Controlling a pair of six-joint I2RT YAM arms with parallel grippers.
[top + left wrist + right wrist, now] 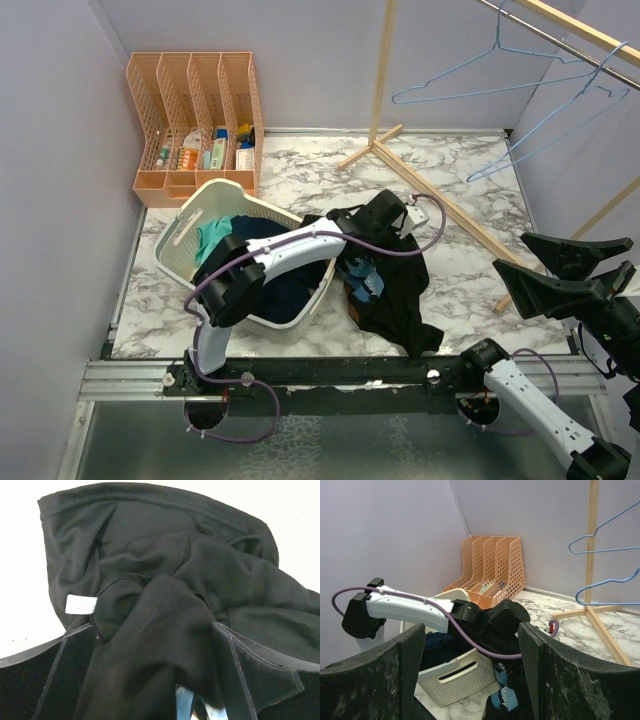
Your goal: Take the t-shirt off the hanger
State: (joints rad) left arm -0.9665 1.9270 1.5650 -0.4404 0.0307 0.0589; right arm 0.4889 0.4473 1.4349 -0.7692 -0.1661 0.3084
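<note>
T-shirt (402, 290): black, lying crumpled on the marble table (300, 170), just right of the white laundry basket (185, 235).
Hanger (367, 282): only a blue piece shows in the folds near the middle of the shirt; it is printed cloth, not the hanger.
Left gripper (153, 625): reaching across the basket to the far end of the shirt. Its fingers (70, 675) are spread, with a bunched ridge of black cloth rising between them. The wrist view does not show whether the pads press on the cloth.
Shirt label (80, 604): a small white tag on the fabric just beyond the left finger.
Right gripper (510, 252): held up off the table at the right side, well apart from the shirt, jaws wide and nothing between them, pointing towards the basket.
Basket contents: a teal garment (213, 238) and dark clothing.
Back left: an orange file organiser (195, 120) with small items in its slots.
Back right: a wooden rack (383, 70) with two blue wire hangers (480, 85) on its rail.
</note>
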